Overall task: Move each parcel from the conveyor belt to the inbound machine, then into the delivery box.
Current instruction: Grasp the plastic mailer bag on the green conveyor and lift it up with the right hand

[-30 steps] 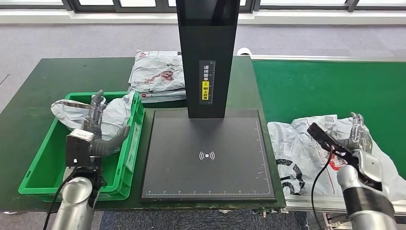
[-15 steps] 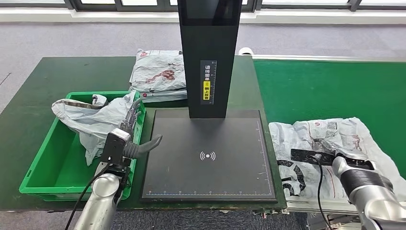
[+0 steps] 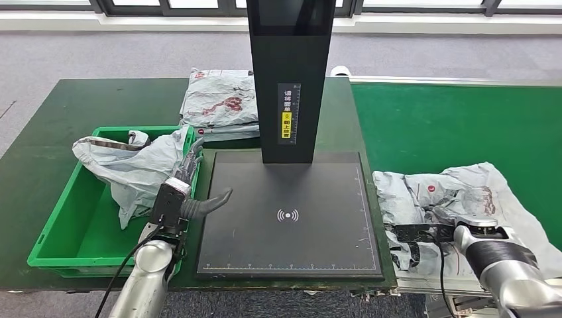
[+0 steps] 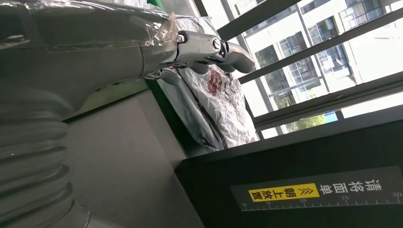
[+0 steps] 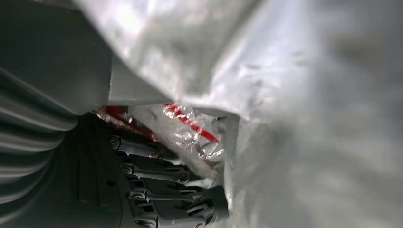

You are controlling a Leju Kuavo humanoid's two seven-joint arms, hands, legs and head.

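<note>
A crumpled grey parcel (image 3: 464, 192) lies on the green conveyor belt (image 3: 450, 119) at the right. My right hand (image 3: 424, 233) is low at the parcel's middle. In the right wrist view its dark fingers (image 5: 161, 190) curl under the plastic film (image 5: 294, 95), gripping it. My left hand (image 3: 187, 192) hovers open between the green delivery box (image 3: 73, 218) and the inbound machine's black plate (image 3: 288, 218), thumb reaching over the plate's edge. Another grey parcel (image 3: 132, 169) lies draped in the box.
The machine's black column (image 3: 288, 79) rises at the back of the plate. A third grey parcel (image 3: 219, 99) lies on the green table behind the box, also in the left wrist view (image 4: 214, 104).
My left hand left the parcel in the box and moved right to the plate's edge. My right hand came down from above the belt parcel and closed on its middle, bunching the film.
</note>
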